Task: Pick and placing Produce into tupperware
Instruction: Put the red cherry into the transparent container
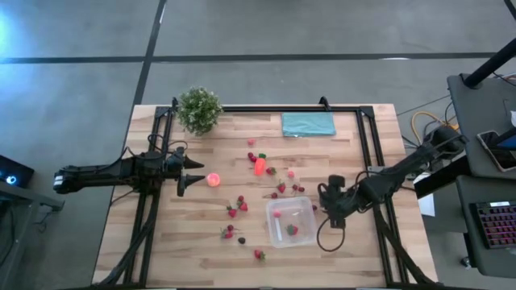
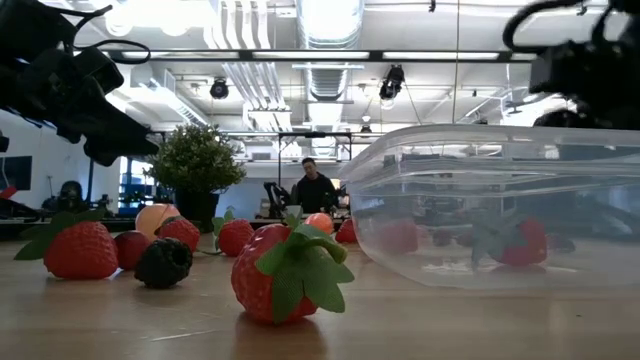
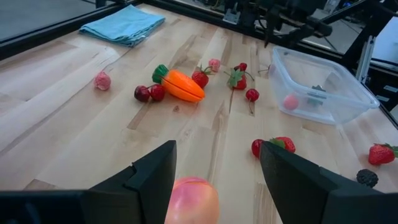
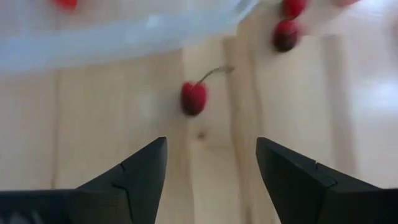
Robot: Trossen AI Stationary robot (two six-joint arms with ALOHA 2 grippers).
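Where the low camera sits, a strawberry (image 2: 285, 275) lies closest on the wooden bench (image 1: 161, 242), leafy end toward the lens; a dark berry (image 2: 163, 262) and another strawberry (image 2: 78, 249) lie to one side, with more red pieces and a peach-toned ball (image 2: 155, 217) farther back. Clear tupperware (image 1: 292, 223) sits right of centre, open-topped, with a strawberry (image 1: 292, 229) and a small pink piece (image 3: 290, 102) inside; a few red pieces lie scattered off its left side. Right claw (image 1: 325, 203) hangs just beside the tub's right edge, fingers spread, holding nothing; a stemmed cherry (image 4: 194, 98) lies on the wood ahead of it, just outside the tub wall. Left claw (image 1: 190, 175) is at mid-left, fingers parted and empty, with the pink-orange ball (image 1: 214, 180) just past its tips on the bench; contact cannot be told. Further on, an orange carrot (image 1: 260, 166) lies with cherries and small red pieces around it. At the far edge sit a folded teal cloth (image 1: 308, 123) and a green potted plant (image 1: 199, 109). Black rails frame the bench. No readable writing. Beyond: grey floor, a keyboard (image 1: 493, 225) on a side desk at right, ceiling ducts, and a person (image 2: 314, 190) standing in the room behind.
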